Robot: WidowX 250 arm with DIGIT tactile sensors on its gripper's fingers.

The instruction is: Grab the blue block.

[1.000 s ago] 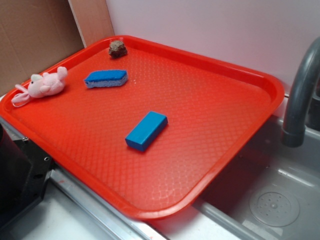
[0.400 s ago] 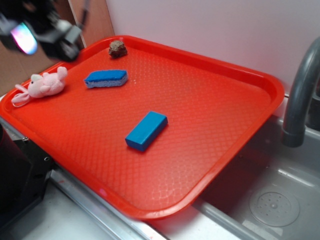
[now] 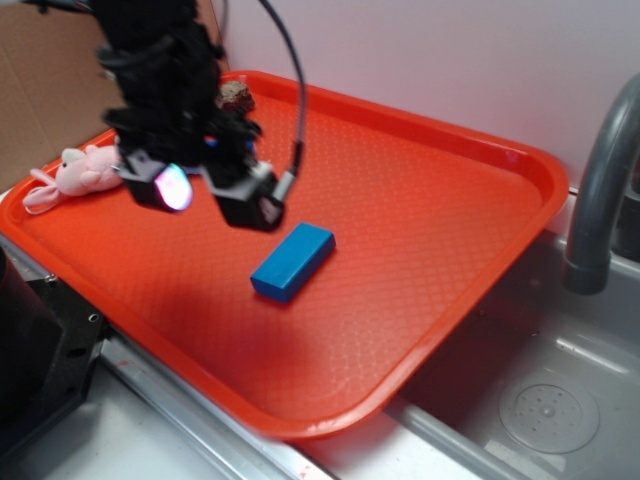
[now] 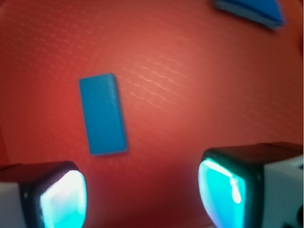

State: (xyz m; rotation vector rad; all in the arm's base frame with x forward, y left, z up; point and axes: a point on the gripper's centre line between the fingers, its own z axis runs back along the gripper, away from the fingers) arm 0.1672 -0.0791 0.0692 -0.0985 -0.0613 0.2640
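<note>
The blue block [image 3: 293, 261] lies flat near the middle of the red tray [image 3: 420, 230]. In the wrist view the blue block [image 4: 103, 114] sits ahead and left of centre. My gripper [image 3: 208, 197] hangs open and empty above the tray, just left of and behind the block. In the wrist view the gripper [image 4: 142, 194] shows two glowing pads, one fingertip [image 4: 64, 197] at lower left and the other at lower right, with bare tray between them.
A blue sponge shows in the wrist view [image 4: 251, 12] at the top right; the arm hides it in the exterior view. A pink plush toy [image 3: 75, 172] lies at the tray's left edge. A brown lump [image 3: 236, 92] sits at the back. A grey faucet [image 3: 600, 190] and sink stand on the right.
The arm has come in from the upper left and dropped down over the tray, now hovering near the blue block and covering the sponge. The block has not moved.
</note>
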